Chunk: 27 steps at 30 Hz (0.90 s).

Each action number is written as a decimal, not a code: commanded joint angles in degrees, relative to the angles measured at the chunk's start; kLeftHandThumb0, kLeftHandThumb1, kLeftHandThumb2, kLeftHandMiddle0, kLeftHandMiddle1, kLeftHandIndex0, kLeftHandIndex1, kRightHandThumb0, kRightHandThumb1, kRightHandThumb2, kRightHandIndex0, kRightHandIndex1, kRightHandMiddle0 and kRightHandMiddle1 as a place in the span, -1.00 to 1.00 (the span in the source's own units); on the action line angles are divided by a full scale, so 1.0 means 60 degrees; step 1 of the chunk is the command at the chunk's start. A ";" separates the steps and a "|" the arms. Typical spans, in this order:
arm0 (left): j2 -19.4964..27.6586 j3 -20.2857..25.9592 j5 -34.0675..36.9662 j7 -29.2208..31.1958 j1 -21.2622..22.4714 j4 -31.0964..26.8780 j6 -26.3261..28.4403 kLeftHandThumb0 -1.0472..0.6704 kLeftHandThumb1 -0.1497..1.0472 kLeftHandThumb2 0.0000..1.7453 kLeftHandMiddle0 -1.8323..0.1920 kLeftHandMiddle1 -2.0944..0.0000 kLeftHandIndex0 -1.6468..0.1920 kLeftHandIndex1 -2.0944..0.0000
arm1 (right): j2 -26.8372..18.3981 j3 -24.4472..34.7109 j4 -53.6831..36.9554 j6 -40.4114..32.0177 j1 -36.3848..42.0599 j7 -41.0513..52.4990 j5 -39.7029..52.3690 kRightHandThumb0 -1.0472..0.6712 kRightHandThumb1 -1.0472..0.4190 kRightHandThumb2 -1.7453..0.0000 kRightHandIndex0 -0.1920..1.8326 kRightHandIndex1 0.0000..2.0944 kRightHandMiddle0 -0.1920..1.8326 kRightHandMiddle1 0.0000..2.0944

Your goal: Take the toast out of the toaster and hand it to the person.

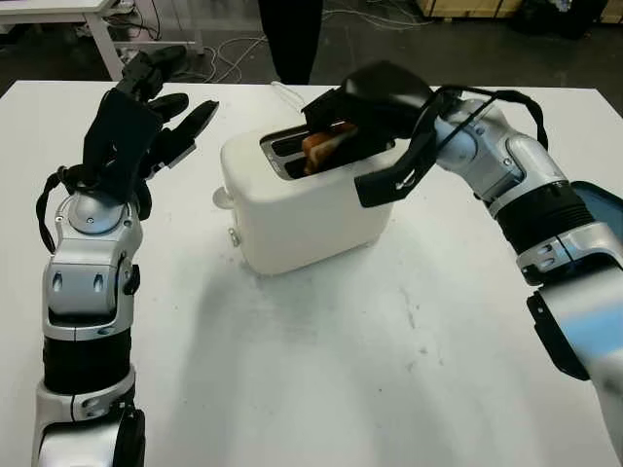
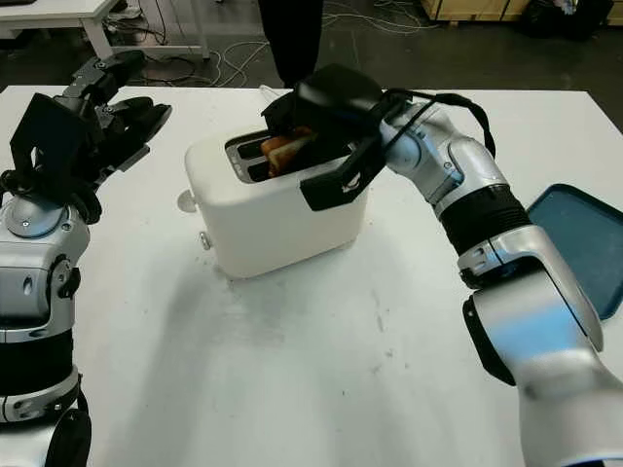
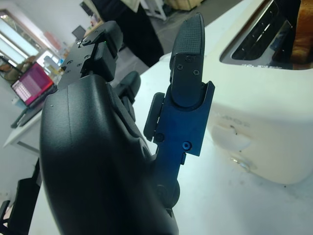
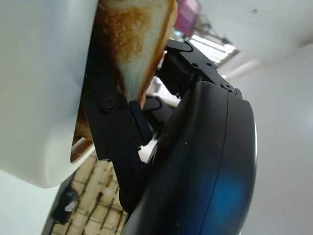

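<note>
A cream toaster [image 1: 292, 209] stands on the white table [image 1: 341, 370], with a browned slice of toast [image 1: 326, 146] sticking up from its near slot. My right hand [image 1: 336, 131] hovers over the slots, fingers curled around the toast; the right wrist view shows a finger [image 4: 115, 122] pressed against the toast [image 4: 134, 39]. The toast still sits partly inside the slot. My left hand [image 1: 161, 107] is raised to the left of the toaster, open and holding nothing, a short gap away from its side. The toaster [image 3: 264, 98] also fills the far side of the left wrist view.
A person in dark clothes [image 1: 292, 39] stands beyond the table's far edge, behind the toaster. A blue tray [image 2: 584, 243] lies at the table's right edge. Cables and a white desk leg [image 1: 107, 44] are on the floor at the back left.
</note>
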<state>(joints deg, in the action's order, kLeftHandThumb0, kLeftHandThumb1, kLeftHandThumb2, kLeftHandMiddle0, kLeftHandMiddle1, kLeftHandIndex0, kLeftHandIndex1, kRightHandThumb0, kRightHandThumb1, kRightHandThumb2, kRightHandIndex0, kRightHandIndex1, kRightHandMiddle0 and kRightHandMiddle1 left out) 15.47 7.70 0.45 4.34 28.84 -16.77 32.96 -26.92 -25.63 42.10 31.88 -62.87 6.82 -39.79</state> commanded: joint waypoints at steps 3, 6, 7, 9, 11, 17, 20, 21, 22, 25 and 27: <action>0.0046 -0.0038 -0.0050 -0.0015 -0.0040 -0.0037 -0.0073 -0.45 0.79 -0.84 0.81 0.29 0.64 0.59 | 0.0011 0.0418 0.0020 -0.0050 -0.0016 -0.0338 0.0303 0.02 -0.73 0.97 0.27 0.67 0.00 0.67; 0.0056 -0.0032 -0.0035 0.0009 -0.0035 -0.0018 -0.0095 -0.45 0.79 -0.84 0.81 0.29 0.64 0.59 | 0.0083 0.0868 0.0021 -0.0273 -0.0218 -0.0231 0.0705 0.05 -0.72 0.97 0.27 0.67 0.01 0.67; 0.0048 -0.0018 -0.0013 0.0014 -0.0036 -0.0031 -0.0079 -0.44 0.79 -0.84 0.81 0.29 0.64 0.59 | 0.0088 0.1027 0.0082 -0.0305 -0.0343 -0.0278 0.0809 0.04 -0.72 0.96 0.27 0.67 0.01 0.67; 0.0038 -0.0006 0.0001 0.0007 -0.0035 -0.0052 -0.0051 -0.44 0.79 -0.84 0.81 0.30 0.65 0.59 | 0.0115 0.1333 0.0266 -0.0324 -0.0572 -0.0286 0.1104 0.03 -0.73 0.96 0.26 0.67 0.01 0.67; 0.0059 -0.0012 -0.0011 0.0013 -0.0044 -0.0059 -0.0038 -0.43 0.79 -0.84 0.81 0.30 0.65 0.59 | 0.0170 0.1691 0.0515 -0.0452 -0.0836 0.0008 0.1619 0.03 -0.74 0.95 0.24 0.67 -0.01 0.67; 0.0053 -0.0030 -0.0079 -0.0054 -0.0052 -0.0108 0.0026 -0.43 0.79 -0.83 0.81 0.31 0.65 0.59 | 0.0084 0.2701 0.1280 -0.1015 -0.1826 0.0110 0.2756 -0.08 -0.74 0.94 0.26 0.67 0.04 0.67; 0.0048 -0.0013 -0.0052 -0.0035 -0.0073 -0.0106 0.0009 -0.42 0.79 -0.83 0.81 0.33 0.66 0.59 | 0.0022 0.3210 0.1757 -0.1447 -0.2234 -0.0033 0.3193 -0.08 -0.74 0.93 0.27 0.67 0.08 0.67; 0.0046 -0.0009 -0.0045 -0.0030 -0.0085 -0.0109 0.0001 -0.41 0.79 -0.83 0.81 0.34 0.66 0.60 | -0.0041 0.3320 0.2068 -0.1482 -0.2383 -0.0218 0.3226 -0.07 -0.73 0.93 0.27 0.67 0.09 0.67; 0.0046 -0.0008 -0.0041 -0.0026 -0.0096 -0.0111 -0.0010 -0.41 0.79 -0.83 0.81 0.35 0.66 0.60 | -0.0091 0.3370 0.2323 -0.1507 -0.2498 -0.0423 0.3208 -0.08 -0.72 0.93 0.27 0.67 0.09 0.67; 0.0041 -0.0014 -0.0058 -0.0044 -0.0105 -0.0105 -0.0035 -0.42 0.79 -0.83 0.81 0.33 0.66 0.59 | -0.0197 0.3385 0.3236 -0.2112 -0.2830 -0.1229 0.3016 -0.07 -0.69 0.93 0.27 0.67 0.08 0.67; 0.0050 -0.0023 -0.0065 -0.0036 -0.0115 -0.0108 -0.0046 -0.43 0.79 -0.84 0.81 0.32 0.66 0.59 | -0.0210 0.3281 0.3744 -0.2484 -0.2929 -0.1725 0.2867 -0.05 -0.68 0.92 0.29 0.67 0.08 0.67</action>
<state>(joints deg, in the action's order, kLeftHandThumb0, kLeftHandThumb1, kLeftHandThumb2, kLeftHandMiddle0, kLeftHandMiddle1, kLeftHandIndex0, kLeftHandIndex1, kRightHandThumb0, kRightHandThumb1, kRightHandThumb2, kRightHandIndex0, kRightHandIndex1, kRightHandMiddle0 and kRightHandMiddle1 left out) 15.49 7.71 0.44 4.33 28.75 -16.78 32.97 -27.79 -5.61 62.70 18.75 -78.97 -1.47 -21.78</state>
